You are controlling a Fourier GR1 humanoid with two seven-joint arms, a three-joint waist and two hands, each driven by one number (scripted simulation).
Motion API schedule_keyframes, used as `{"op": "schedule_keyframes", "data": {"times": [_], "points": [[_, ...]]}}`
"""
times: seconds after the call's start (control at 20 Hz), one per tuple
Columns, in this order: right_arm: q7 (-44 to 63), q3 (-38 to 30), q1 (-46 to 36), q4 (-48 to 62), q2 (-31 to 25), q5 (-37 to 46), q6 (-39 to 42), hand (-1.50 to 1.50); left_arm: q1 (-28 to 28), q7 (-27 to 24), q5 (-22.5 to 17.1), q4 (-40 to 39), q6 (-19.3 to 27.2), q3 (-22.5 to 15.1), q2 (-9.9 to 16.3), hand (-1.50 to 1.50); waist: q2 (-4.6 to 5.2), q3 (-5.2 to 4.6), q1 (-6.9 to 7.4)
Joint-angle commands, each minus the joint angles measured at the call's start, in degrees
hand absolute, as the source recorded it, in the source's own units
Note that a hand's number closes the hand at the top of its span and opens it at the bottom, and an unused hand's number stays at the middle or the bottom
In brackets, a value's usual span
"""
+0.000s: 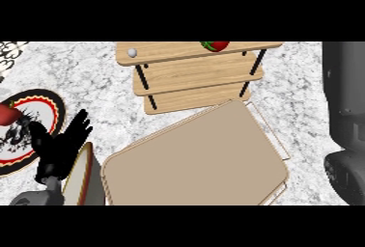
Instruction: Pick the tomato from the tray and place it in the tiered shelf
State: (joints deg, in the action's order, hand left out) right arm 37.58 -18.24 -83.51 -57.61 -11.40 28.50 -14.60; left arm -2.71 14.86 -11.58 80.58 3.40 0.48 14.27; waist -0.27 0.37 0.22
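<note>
1. The tray (196, 157), a large tan slab, filled the middle and lay bare; every place below is given from it.
2. The right arm (347, 120), a grey bulk right of the tray, ran up the edge. Its hand was out of sight, so its state could not be told.
3. The shelf (192, 72), three wooden tiers on black posts, stood just above the tray, its lowest tier beside the tray's top corner.
4. A plate (43, 103) with a red and black rim sat well left of the tray, something red on it.
5. The left hand (61, 142) rested left of the tray, fingers straight and relaxed, holding nothing.
6. The tomato (216, 45) sat on the shelf's top tier, above the tray, close to the near edge. Risk, as I judge it: a knock to the shelf could roll it off.
7. A small white ball (132, 51) lay on that tier too, left of the tomato.
</note>
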Motion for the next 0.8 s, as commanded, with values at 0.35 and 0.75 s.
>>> {"op": "schedule_keyframes", "data": {"times": [0.35, 0.75], "points": [[3.1, -8.8, 7.1, -5.5, -12.8, -4.0, -0.7, -1.5, 2.7, 2.5, -0.6, 0.1, -1.3, 1.0, 0.9, 0.0, 0.14, -0.32, -0.37], [-1.7, -14.9, 16.6, -10.2, -20.2, -15.2, 10.9, -1.5, 0.9, 0.5, 0.8, -5.5, -1.9, 0.8, -0.3, 0.0, 0.37, -0.34, -0.74]]}}
